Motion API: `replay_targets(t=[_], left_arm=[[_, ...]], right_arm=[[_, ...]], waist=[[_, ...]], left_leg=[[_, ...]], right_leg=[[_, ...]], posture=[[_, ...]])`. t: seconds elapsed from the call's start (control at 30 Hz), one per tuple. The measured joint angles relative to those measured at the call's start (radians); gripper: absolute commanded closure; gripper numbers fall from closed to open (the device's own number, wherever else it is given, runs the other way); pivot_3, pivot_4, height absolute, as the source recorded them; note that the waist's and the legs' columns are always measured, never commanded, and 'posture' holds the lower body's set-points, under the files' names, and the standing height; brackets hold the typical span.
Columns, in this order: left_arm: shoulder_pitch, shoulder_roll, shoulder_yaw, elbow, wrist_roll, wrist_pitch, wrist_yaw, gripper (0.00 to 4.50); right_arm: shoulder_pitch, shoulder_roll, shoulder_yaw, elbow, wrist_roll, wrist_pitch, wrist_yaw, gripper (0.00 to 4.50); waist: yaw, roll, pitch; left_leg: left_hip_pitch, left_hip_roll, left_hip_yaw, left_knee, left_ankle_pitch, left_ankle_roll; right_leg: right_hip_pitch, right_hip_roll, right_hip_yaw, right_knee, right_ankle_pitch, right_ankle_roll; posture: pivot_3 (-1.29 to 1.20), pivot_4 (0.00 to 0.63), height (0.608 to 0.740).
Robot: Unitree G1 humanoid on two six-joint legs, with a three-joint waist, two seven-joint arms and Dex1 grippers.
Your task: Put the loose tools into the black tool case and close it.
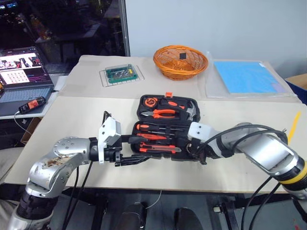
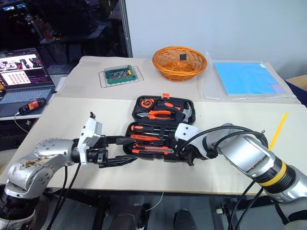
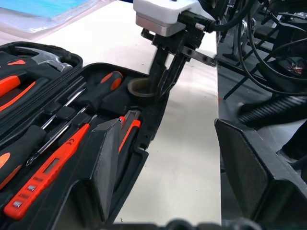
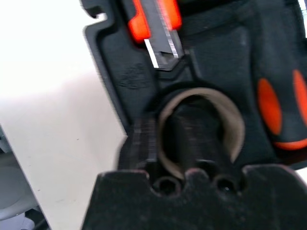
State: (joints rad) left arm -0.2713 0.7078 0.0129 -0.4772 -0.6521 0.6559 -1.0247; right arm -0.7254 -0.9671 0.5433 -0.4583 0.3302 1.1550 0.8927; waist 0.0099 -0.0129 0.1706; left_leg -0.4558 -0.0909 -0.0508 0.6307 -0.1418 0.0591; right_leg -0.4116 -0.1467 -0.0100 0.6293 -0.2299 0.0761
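I have the rounded black plastic clamshell tool case [image 1: 168,125] lying open on the pale worktop [image 1: 230,158], lid half away from me, tray half toward me, its long axis running side to side. The slim orange-and-black hand tools [image 1: 156,139] all look seated in the tray slots, lengthwise with the case, so I judge closing is what remains. My right gripper [image 3: 165,72] points steeply down at the tray's right near corner, fingers at a round tan-rimmed roll of tape just beside the utility knife's blade tip [image 4: 160,50]; they seem slightly parted and hold nothing, though that wrist view is blurred. My left gripper [image 1: 132,160] lies level at the tray's left near edge, fingers wide apart and empty, one touching or just over the rim. Both arms are equally near; the lid lies beyond both. An orange wicker basket [image 1: 180,61], a clear box with green contents [image 1: 121,74] and a laptop [image 1: 24,76] stand well apart, nothing blocking the hinge swing.
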Motion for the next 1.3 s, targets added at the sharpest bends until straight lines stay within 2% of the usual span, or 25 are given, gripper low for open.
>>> replay_targets(t=[0.03, 0.17, 0.33, 0.43, 0.5, 0.6, 0.73, 0.77, 0.97, 1.0, 1.03, 1.07, 1.2, 1.27, 1.3], left_arm=[[0.000, 0.000, 0.000, 0.001, 0.000, 0.002, 0.005, 1.19], [-0.012, -0.015, 0.009, 0.037, -0.017, 0.043, 0.060, 1.19], [-0.152, -0.119, 0.021, 0.178, -0.034, 0.173, 0.246, 1.19], [-0.312, -0.195, 0.039, 0.339, -0.002, 0.256, 0.400, 1.19], [-0.444, -0.243, 0.039, 0.483, 0.030, 0.318, 0.480, 1.19], [-0.583, -0.271, 0.006, 0.677, 0.100, 0.319, 0.509, 1.19], [-0.717, -0.318, -0.010, 0.992, 0.190, 0.235, 0.510, 1.19], [-0.755, -0.329, -0.012, 1.087, 0.216, 0.198, 0.510, 1.19], [-0.912, -0.338, 0.004, 1.476, 0.327, 0.015, 0.498, 1.19], [-0.928, -0.340, 0.008, 1.523, 0.341, -0.008, 0.497, 1.70], [-0.940, -0.344, 0.012, 1.564, 0.349, -0.027, 0.493, 1.87], [-0.946, -0.347, 0.016, 1.596, 0.357, -0.042, 0.490, 2.28], [-0.964, -0.383, 0.051, 1.677, 0.373, -0.084, 0.458, 3.82], [-0.976, -0.389, 0.058, 1.696, 0.381, -0.085, 0.448, 4.43], [-0.977, -0.390, 0.071, 1.704, 0.380, -0.086, 0.444, 4.43]], right_arm=[[0.000, 0.000, -0.003, 0.000, 0.001, -0.002, 0.008, 2.05], [0.029, -0.008, -0.090, -0.026, 0.073, -0.002, 0.074, 2.05], [0.061, 0.015, -0.334, -0.055, 0.189, 0.010, 0.084, 2.05], [0.069, 0.102, -0.459, -0.023, 0.196, 0.014, -0.017, 2.05], [0.028, 0.195, -0.513, 0.078, 0.173, 0.075, -0.138, 2.05], [-0.019, 0.257, -0.520, 0.230, 0.090, 0.098, -0.284, 2.05], [-0.096, 0.358, -0.523, 0.460, 0.020, 0.079, -0.402, 2.05], [-0.121, 0.379, -0.521, 0.530, -0.001, 0.054, -0.424, 2.05], [-0.200, 0.448, -0.513, 0.809, -0.080, -0.073, -0.465, 2.05], [-0.215, 0.460, -0.513, 0.862, -0.090, -0.091, -0.471, 2.29], [-0.228, 0.471, -0.517, 0.911, -0.095, -0.116, -0.477, 2.55], [-0.248, 0.477, -0.517, 0.948, -0.104, -0.134, -0.481, 2.74], [-0.291, 0.497, -0.519, 1.062, -0.121, -0.195, -0.477, 4.17], [-0.306, 0.506, -0.523, 1.089, -0.123, -0.204, -0.479, 4.50], [-0.311, 0.506, -0.529, 1.104, -0.122, -0.207, -0.478, 4.50]], waist=[[0.001, 0.000, 0.000], [0.005, 0.000, 0.000], [0.011, -0.002, 0.001], [0.013, -0.004, 0.002], [0.013, -0.005, 0.002], [0.010, -0.005, 0.002], [0.001, -0.006, 0.002], [0.000, -0.006, 0.002], [-0.006, -0.007, 0.003], [-0.009, -0.007, 0.003], [-0.011, -0.007, 0.003], [-0.013, -0.007, 0.003], [-0.019, -0.008, 0.003], [-0.023, -0.008, 0.003], [-0.022, -0.008, 0.003]], left_leg=[[0.000, 0.000, 0.000, 0.000, 0.000, 0.000], [0.000, 0.000, 0.000, 0.000, 0.000, 0.000], [0.001, 0.000, -0.001, 0.003, 0.000, 0.000], [0.002, 0.000, -0.001, 0.005, 0.000, 0.000], [0.004, 0.000, -0.001, 0.006, 0.001, -0.001], [0.004, -0.002, 0.000, 0.006, 0.002, -0.001], [0.001, -0.003, 0.001, 0.004, 0.004, -0.001], [0.000, -0.003, 0.001, 0.004, 0.008, 0.004], [-0.004, -0.004, 0.003, 0.000, 0.009, 0.005], [-0.004, -0.005, 0.004, 0.000, 0.009, 0.005], [-0.005, -0.005, 0.004, 0.000, 0.009, 0.005], [-0.005, -0.005, 0.005, 0.000, 0.009, 0.005], [-0.004, -0.005, 0.003, 0.003, 0.008, 0.003], [-0.004, -0.005, 0.003, 0.004, 0.006, 0.001], [-0.004, -0.005, 0.003, 0.005, 0.007, 0.000]], right_leg=[[0.000, 0.000, 0.000, 0.000, 0.000, 0.000], [0.000, 0.000, 0.000, 0.000, 0.000, 0.000], [0.004, 0.001, -0.002, 0.001, 0.000, 0.004], [0.006, 0.002, -0.002, 0.001, -0.001, 0.008], [0.007, 0.002, -0.001, 0.002, 0.000, 0.008], [0.006, 0.002, 0.000, 0.003, 0.005, 0.001], [0.004, 0.002, 0.001, 0.005, 0.006, 0.000], [0.003, 0.002, 0.001, 0.005, 0.007, 0.000], [-0.005, 0.001, 0.001, 0.008, 0.007, -0.001], [-0.008, 0.000, 0.001, 0.012, 0.007, -0.001], [-0.008, -0.001, 0.001, 0.012, 0.007, -0.001], [-0.009, -0.001, 0.001, 0.013, 0.007, -0.001], [-0.007, -0.001, -0.001, 0.014, 0.007, -0.001], [-0.007, -0.001, -0.001, 0.016, 0.007, -0.001], [-0.007, -0.001, -0.001, 0.017, 0.007, 0.000]], posture=[[0.00, 0.150, 0.740], [0.00, 0.150, 0.740], [0.00, 0.150, 0.740], [0.00, 0.150, 0.740], [0.00, 0.150, 0.740], [0.00, 0.150, 0.740], [0.00, 0.150, 0.740], [0.00, 0.150, 0.740], [0.00, 0.150, 0.740], [0.00, 0.150, 0.740], [0.00, 0.150, 0.740], [0.00, 0.150, 0.740], [0.00, 0.150, 0.740], [0.00, 0.150, 0.740], [0.00, 0.150, 0.740]])
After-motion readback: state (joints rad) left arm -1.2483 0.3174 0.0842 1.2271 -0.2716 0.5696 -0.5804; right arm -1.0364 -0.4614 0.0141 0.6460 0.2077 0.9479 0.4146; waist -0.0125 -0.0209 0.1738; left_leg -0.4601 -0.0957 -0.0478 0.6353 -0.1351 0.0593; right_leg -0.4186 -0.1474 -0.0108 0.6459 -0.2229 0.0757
